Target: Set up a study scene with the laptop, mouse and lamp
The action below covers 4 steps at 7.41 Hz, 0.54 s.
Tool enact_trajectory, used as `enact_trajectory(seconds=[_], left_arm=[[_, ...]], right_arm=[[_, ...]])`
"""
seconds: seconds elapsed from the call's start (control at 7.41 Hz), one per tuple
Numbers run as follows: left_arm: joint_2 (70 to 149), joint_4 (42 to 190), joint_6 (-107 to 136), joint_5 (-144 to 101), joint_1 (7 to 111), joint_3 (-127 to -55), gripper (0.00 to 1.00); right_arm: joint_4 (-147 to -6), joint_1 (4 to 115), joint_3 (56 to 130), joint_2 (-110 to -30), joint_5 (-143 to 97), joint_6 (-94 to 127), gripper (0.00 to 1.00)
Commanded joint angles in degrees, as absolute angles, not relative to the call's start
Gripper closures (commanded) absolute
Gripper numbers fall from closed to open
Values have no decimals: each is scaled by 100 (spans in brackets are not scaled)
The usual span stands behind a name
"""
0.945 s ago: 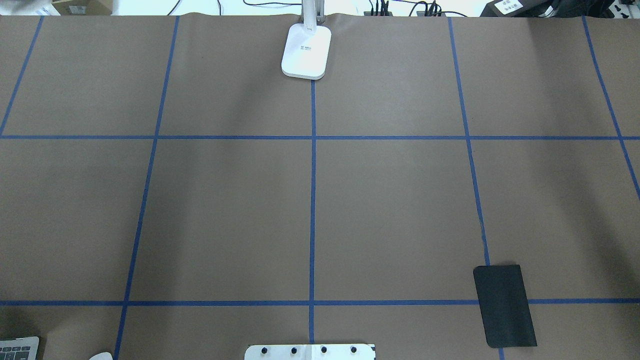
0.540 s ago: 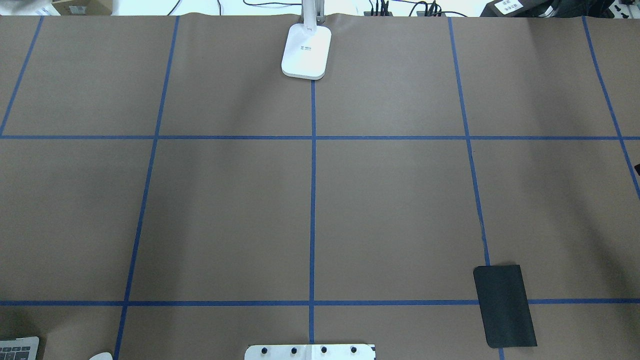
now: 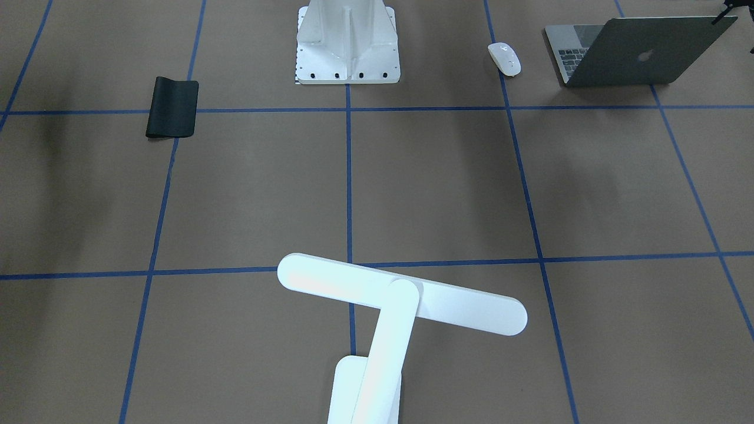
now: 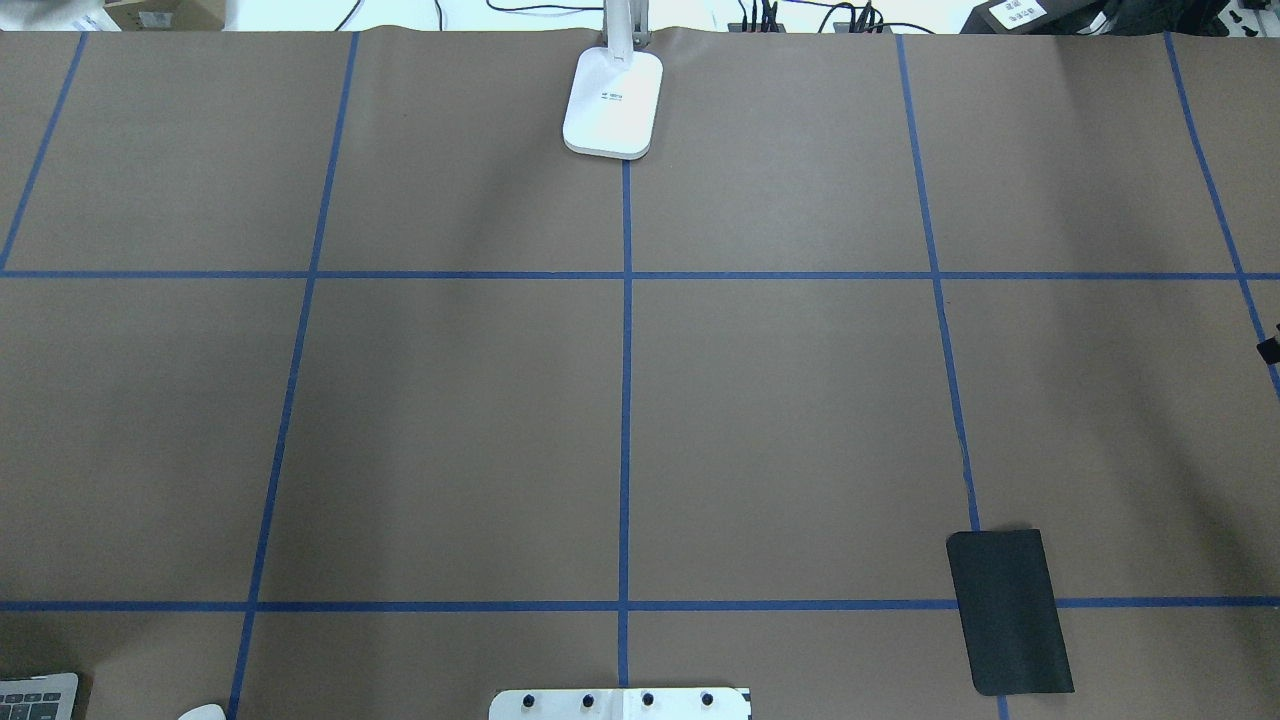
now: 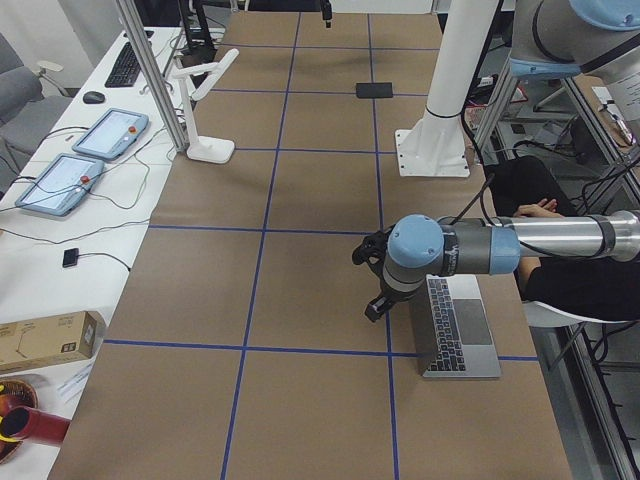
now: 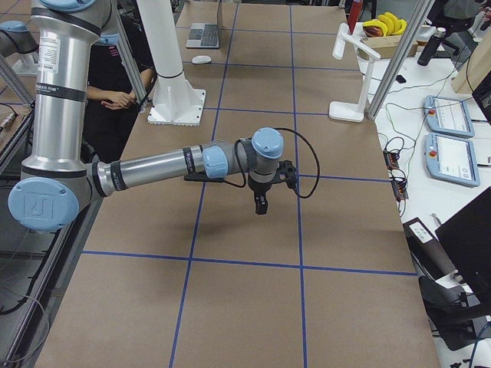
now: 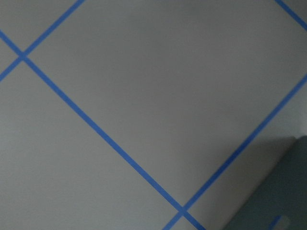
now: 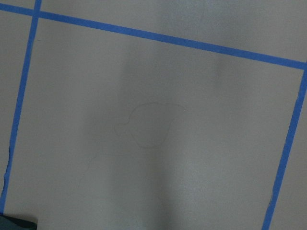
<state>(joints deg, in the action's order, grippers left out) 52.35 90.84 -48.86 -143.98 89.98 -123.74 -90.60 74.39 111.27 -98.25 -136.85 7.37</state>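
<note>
White mouse [image 3: 504, 59] beside grey laptop [image 3: 639, 56]

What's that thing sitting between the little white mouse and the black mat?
A white bolted pedestal stands between the mouse and the black mat, seen in the front-facing view.

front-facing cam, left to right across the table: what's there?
black mat → white pedestal → mouse → laptop. The lamp is left out: its bar spans the pedestal through the mouse.
</note>
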Motion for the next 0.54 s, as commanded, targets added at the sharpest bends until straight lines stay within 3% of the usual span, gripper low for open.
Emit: enact_trajectory(seconds=[0.0,0.4], left_arm=[[4861,8870,-4896,-14493,9009,-12428,0],[5588,7562,-3707,-14502,9018,-12645,0]], right_arm=[[-9061,7436,11127,-9835,-13676,721,0],[-9053,7436,11153,-9914,-13676,703,0]])
